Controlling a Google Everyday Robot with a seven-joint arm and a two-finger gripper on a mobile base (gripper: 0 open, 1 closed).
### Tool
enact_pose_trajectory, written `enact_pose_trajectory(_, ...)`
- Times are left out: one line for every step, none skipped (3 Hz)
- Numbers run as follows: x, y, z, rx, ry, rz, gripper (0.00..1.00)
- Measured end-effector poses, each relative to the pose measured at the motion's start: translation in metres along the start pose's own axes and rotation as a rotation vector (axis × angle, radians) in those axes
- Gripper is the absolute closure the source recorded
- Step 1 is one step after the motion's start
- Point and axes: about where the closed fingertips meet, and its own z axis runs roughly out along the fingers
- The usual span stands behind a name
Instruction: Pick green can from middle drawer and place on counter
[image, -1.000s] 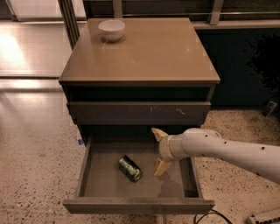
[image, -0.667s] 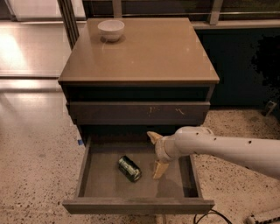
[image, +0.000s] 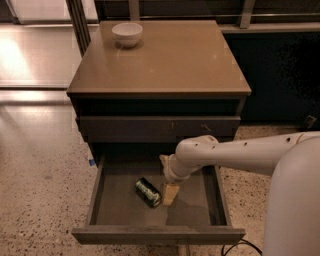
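Here we are at the cabinet, and the middle drawer (image: 120, 207) stands pulled well out below the near edge of the counter (image: 165, 65). That part of the job looks done. The green can (image: 148, 192) lies on its side on the drawer's flat grey floor, roughly under the middle of the counter's near edge and angled toward the near right.

The gripper (image: 166, 179) is down inside the drawer at the end of the white arm (image: 240, 152), which reaches in from the right. Its two pale fingers (image: 170, 193) are spread apart, with nothing between them. One points toward the back of the drawer. The other hangs just beside the can's right end, so close that I can't say whether it touches. So no grasp yet — the can is not lifted and not between the fingers.

Up top, the counter carries only a white bowl (image: 127, 34) near its far left corner, so the rest of the glossy surface is bare. The closed drawer front (image: 160, 127) sits between the counter and the open drawer.

My read is that we're early in the pick. What's left is to bring the fingers around the can, close on it, lift it past the drawer's rim and set it on the counter — most of the task.
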Motion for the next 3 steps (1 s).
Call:
enact_pose_trajectory(0.0,0.0,0.003,0.002,0.0,-0.003,0.0)
enact_pose_trajectory(0.002,0.001,0.011,0.01,0.002,-0.013,0.0)
enact_pose_trajectory(0.008,-0.006,0.031,0.032,-0.03,-0.049,0.0)
